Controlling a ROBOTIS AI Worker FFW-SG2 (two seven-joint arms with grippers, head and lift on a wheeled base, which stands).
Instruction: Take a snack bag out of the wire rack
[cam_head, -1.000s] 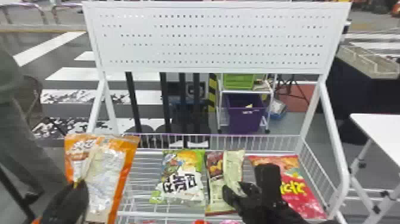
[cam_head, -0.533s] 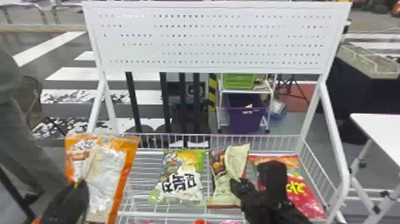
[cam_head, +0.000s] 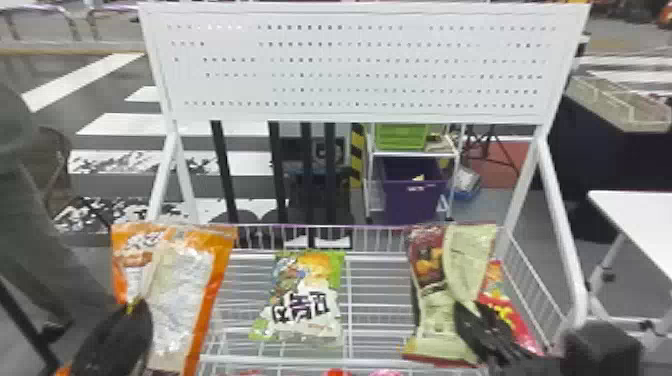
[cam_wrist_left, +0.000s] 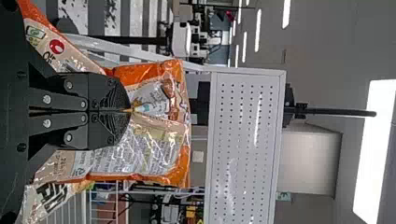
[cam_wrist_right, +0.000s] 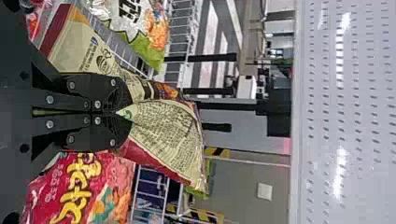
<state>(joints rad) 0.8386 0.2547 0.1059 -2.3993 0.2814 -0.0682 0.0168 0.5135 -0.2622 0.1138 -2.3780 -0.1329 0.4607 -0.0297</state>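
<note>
1. Snack bag (cam_head: 467, 265), cream and maroon, hangs from the right gripper (cam_head: 465, 309) over the right part of the white wire rack (cam_head: 380, 237), partly covering a red bag (cam_wrist_right: 88, 186). Whether its lower end touches the rack floor, I cannot tell.
2. The right arm slants in low from the head view's lower right corner, its fingers angled forward and toward the middle of the rack. In the right wrist view the fingertips are pressed together, pinching a crease in the cream bag's face.
3. An orange bag (cam_head: 180, 300) is upright at the rack's left side, gripped by the left gripper (cam_head: 137, 302). That arm comes up from the bottom edge, fingers pointing forward, tips closed on a fold of its plastic.
4. A green-and-white bag (cam_head: 305, 300) lies on the wires between the two held bags.
5. Above the rack spans a white perforated board (cam_head: 350, 60); behind stands a purple bin (cam_head: 412, 195).
</note>
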